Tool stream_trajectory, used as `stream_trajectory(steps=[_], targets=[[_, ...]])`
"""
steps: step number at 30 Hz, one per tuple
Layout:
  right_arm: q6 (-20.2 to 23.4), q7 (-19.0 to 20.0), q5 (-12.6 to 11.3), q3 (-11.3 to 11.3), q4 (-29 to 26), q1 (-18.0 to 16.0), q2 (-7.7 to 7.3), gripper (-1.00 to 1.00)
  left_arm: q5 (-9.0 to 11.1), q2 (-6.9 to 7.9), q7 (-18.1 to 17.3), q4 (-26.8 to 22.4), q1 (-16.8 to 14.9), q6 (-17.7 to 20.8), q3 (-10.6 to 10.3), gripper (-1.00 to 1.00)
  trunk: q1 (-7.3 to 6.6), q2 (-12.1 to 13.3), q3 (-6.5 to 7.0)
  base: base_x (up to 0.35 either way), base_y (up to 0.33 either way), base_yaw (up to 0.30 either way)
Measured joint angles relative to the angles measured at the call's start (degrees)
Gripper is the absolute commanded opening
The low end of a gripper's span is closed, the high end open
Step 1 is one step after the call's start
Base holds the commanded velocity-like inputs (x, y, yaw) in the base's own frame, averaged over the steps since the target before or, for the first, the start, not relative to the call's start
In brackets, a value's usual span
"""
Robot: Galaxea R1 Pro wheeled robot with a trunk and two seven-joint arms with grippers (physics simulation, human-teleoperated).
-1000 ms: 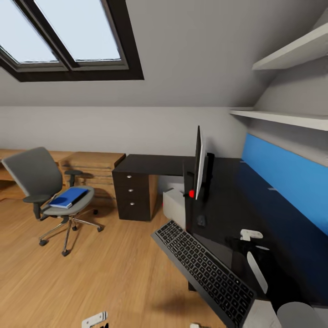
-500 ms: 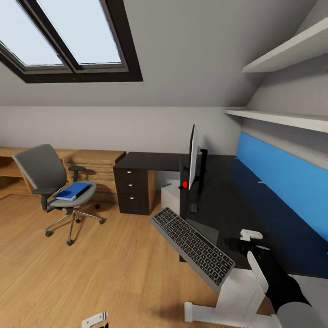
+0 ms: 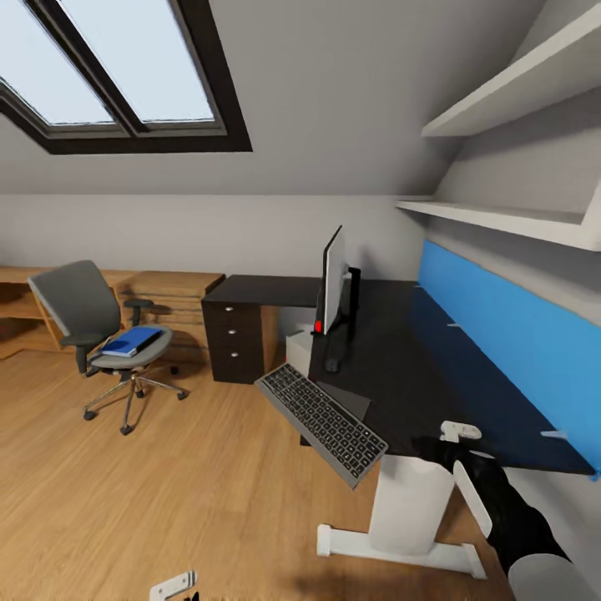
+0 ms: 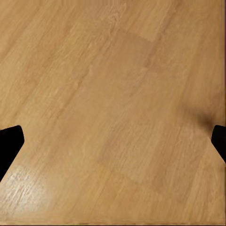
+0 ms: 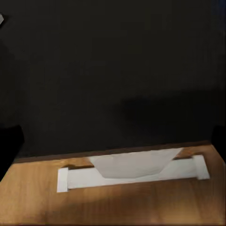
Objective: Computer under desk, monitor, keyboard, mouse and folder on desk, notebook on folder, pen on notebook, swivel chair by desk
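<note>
The long black-topped desk [image 3: 401, 367] with its white leg [image 3: 405, 505] is the anchor here, running along the blue wall panel [image 3: 501, 334]. At the desk's far end sits a dark three-drawer unit [image 3: 238, 338], and a bit of the light grey tower computer [image 3: 298, 355] peeks out underneath the desk, mostly hidden.

Off to the drawer-unit side, well apart from the desk, stands the grey swivel chair with chrome star base [image 3: 104, 334], and the flat bright blue folder [image 3: 132, 340] lies on its seat.

On the desk, the thin black monitor with pale rim [image 3: 334, 288] is upright and seen nearly edge-on. The slim grey-framed keyboard with black keys [image 3: 320, 411] hangs well over the desk's front edge, tilted. A small dark thing by the monitor's stand might be the mouse; too tiny to call.

The right gripper [image 5: 113, 141] hangs over the near end of the desk above the white foot, jaws spread wide with nothing between them. The left gripper [image 4: 113, 141] is also spread wide and empty, over bare wood floor [image 4: 113, 94], away from the desk. Fingertips on both are cut off at the frame edges.
</note>
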Motion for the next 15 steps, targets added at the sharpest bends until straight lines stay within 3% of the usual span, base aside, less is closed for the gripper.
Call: stream_trajectory(steps=[15], targets=[[-0.3,0.2,0.0,0.1,2.6,0.0,0.26,1.0,0.0,0.0,-0.1,0.0,0.0,0.0,0.0,1.0,0.01,0.0,0.0,-0.263,-0.046,0.0]])
